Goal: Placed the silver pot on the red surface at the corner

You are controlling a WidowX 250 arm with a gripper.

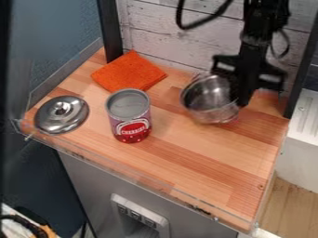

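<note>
the pincer point(240, 96) is hung over the back right part of the desk point(205, 153), and the right side of the silver pot point(208, 104) appears to be clenched in it by the rim. the pot is seen slightly tilted, with its mouth turned up; whether its base is touched to the wood cannot be told.

the red-orange cloth point(129, 72) is laid flat in the back left corner, close to the dark post point(110, 30), and the pot is not yet set on it. the step in hand is judged to be the carry across to that corner. with a hold on one side only, the weight will likely be felt as a swing, so the pot is best lifted straight up first and carried smoothly, with no sudden turn.

just in front of the cloth, the can point(131, 128) is stood upright, between the pot and the lid point(61, 115). the path is best kept toward the back, and high enough for the can's top to be cleared; if it is cut low or too far forward, the can could be knocked over. at the back, a gap from the wall point(174, 32) should be kept.

over the cloth's middle, the pot should be levelled and lowered slowly, and let go only once its base is fully borne, so that the cloth is not dragged or rumpled.
</note>
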